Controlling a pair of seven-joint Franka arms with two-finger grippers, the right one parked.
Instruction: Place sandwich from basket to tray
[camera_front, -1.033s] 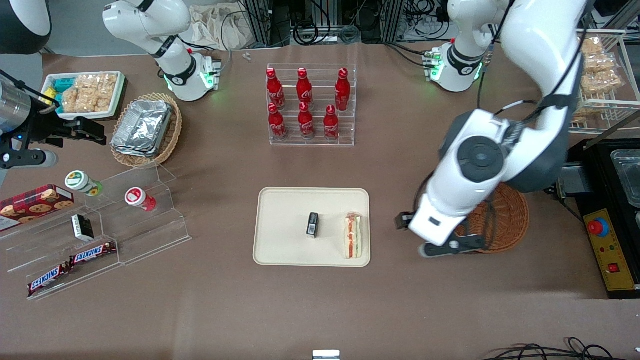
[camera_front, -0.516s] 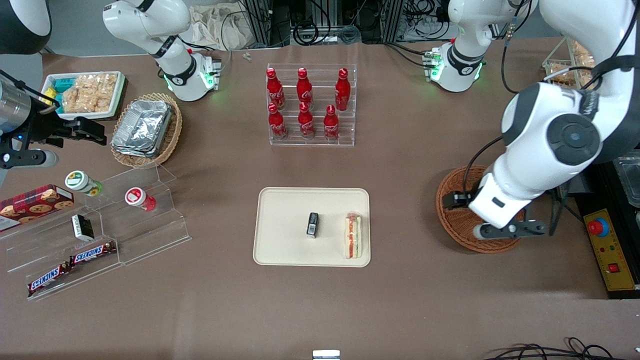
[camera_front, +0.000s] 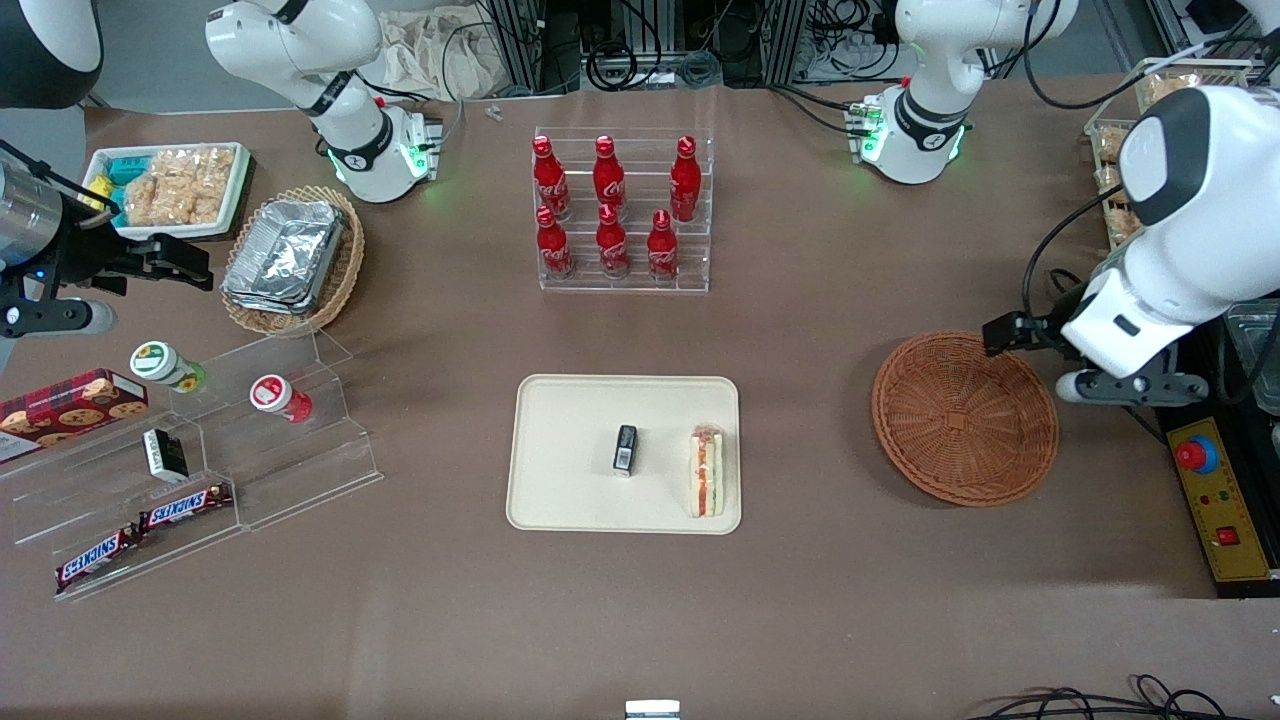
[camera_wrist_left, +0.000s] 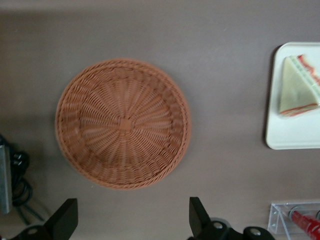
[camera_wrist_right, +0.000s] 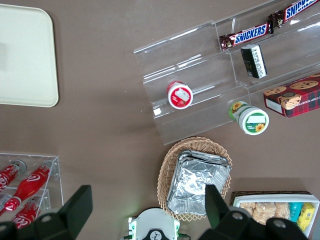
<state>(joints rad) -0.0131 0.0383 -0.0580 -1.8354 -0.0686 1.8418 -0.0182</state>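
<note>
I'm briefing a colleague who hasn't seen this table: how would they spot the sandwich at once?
Find the flat cream tray in the middle of the table. The sandwich lies on it at the edge nearest the empty brown basket, over which the open gripper hangs. It is a pale bread wedge with red-green filling; its only tray neighbour is a small black item.

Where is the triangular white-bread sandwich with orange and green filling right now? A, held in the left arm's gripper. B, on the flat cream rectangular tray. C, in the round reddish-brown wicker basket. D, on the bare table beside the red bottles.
B: the sandwich lies on the cream tray beside a small black item, while the wicker basket holds nothing and the left gripper, above the table beside that basket, is open.
</note>
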